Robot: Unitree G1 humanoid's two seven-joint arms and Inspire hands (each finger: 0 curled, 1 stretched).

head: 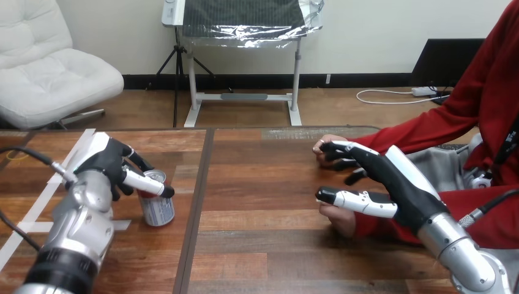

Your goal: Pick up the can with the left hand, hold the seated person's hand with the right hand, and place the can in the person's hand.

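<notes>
Head view: on the near left of the brown wooden table (257,245), beside strips of white tape (37,208), the robot's left hand (107,162) is curled round the upper part of a silver metal can (159,209) with a red band. The can's base rests on the table, just left of the dark seam between the boards. Farther right, the right hand (398,184) lies over the red-sleeved person's hand (341,220). It is open and does not grip that hand.
</notes>
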